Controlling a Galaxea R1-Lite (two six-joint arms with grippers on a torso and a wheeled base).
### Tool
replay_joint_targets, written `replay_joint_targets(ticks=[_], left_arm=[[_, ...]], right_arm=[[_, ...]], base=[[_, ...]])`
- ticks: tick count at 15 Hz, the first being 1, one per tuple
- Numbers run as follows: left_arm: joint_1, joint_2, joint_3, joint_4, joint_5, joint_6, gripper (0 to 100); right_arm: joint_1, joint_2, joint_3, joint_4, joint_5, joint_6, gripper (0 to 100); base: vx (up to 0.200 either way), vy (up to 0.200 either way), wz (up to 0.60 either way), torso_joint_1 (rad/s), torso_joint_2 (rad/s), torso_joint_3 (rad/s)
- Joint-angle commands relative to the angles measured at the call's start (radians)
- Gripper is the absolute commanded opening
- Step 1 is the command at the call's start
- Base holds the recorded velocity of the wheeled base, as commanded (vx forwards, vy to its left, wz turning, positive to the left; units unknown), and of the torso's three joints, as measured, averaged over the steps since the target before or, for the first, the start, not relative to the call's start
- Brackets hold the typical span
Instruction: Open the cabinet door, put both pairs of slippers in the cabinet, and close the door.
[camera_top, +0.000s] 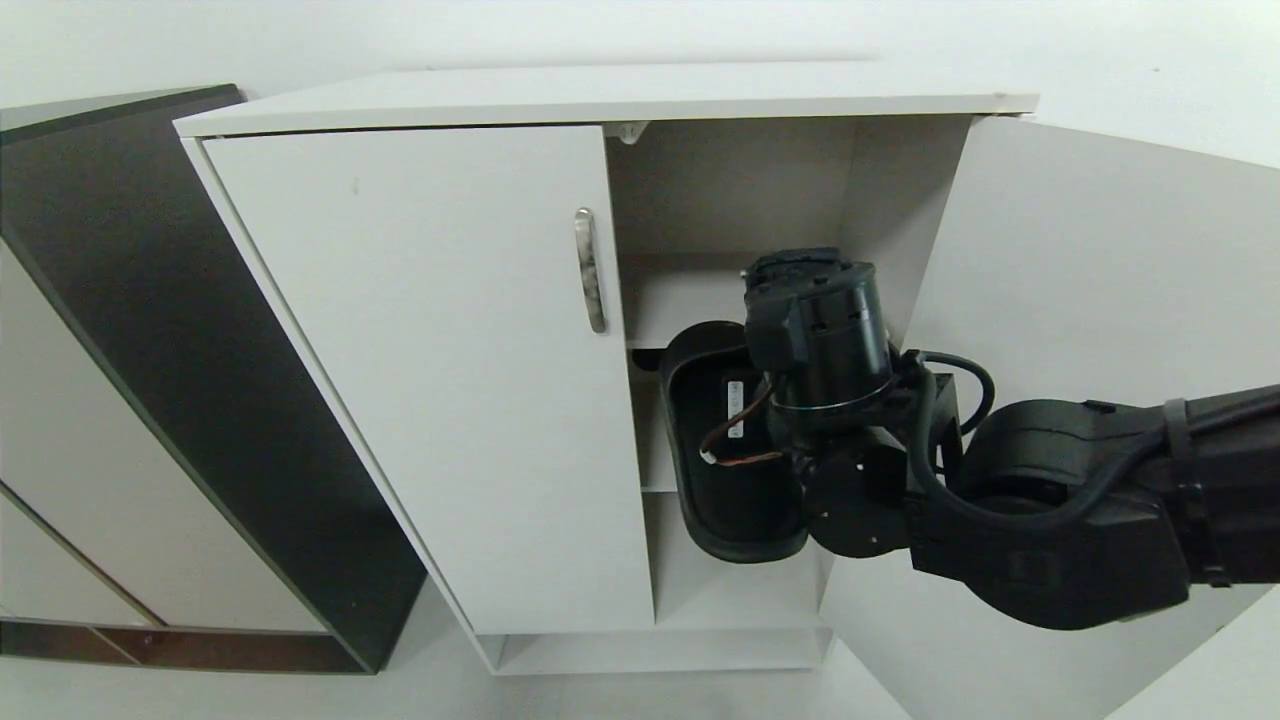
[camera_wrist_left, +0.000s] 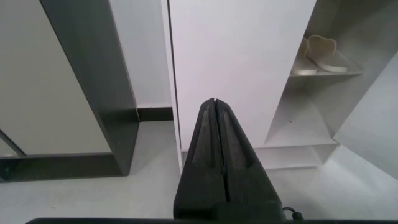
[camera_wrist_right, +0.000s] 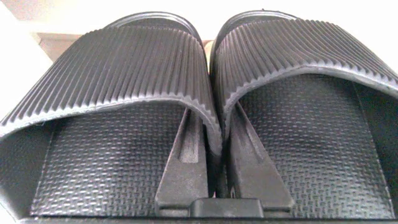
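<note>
Head view is showing you the white cabinet (camera_top: 600, 98) with its left door (camera_top: 420, 380) sitting closed and its right door (camera_top: 1060, 300) standing wide open. Your right arm (camera_top: 1050, 520) is extending in from the right, and the black slippers (camera_top: 725, 460) are hanging at the mouth of the open half, about level with the middle shelves and just beside the edge of the closed door.

Right wrist view is giving you the grip. The right claw (camera_wrist_right: 216, 155) is clamping the pair side by side, with one finger (camera_wrist_right: 185, 158) lying inside each slipper under its ribbed strap and the two inner walls squeezed between them.

Left wrist view is showing you the left claw (camera_wrist_left: 214, 106) with its fingers pressing together, holding nothing and hanging in front of the closed door, apart from it. Beyond it, a pale pair of slippers (camera_wrist_left: 324, 53) is resting on a shelf (camera_wrist_left: 298, 73) inside the open half.
</note>
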Motion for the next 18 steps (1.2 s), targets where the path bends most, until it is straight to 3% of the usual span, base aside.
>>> replay_joint_targets(ticks=[1, 12, 18], left_arm=[[0.000, 0.001, 0.000, 0.000, 0.000, 0.000, 0], [0.000, 0.001, 0.000, 0.000, -0.001, 0.001, 0], [0.000, 0.001, 0.000, 0.000, -0.001, 0.000, 0]], right_arm=[[-0.003, 0.008, 0.000, -0.003, 0.000, -0.002, 0], [-0.021, 0.018, -0.020, -0.003, 0.000, -0.006, 0], [-0.033, 0.055, -0.066, 0.002, 0.004, -0.008, 0]], base=[[0.000, 0.000, 0.00, 0.000, 0.00, 0.000], [0.200, 0.000, 0.00, 0.004, 0.00, 0.002], [0.000, 0.000, 0.00, 0.000, 0.00, 0.000]])
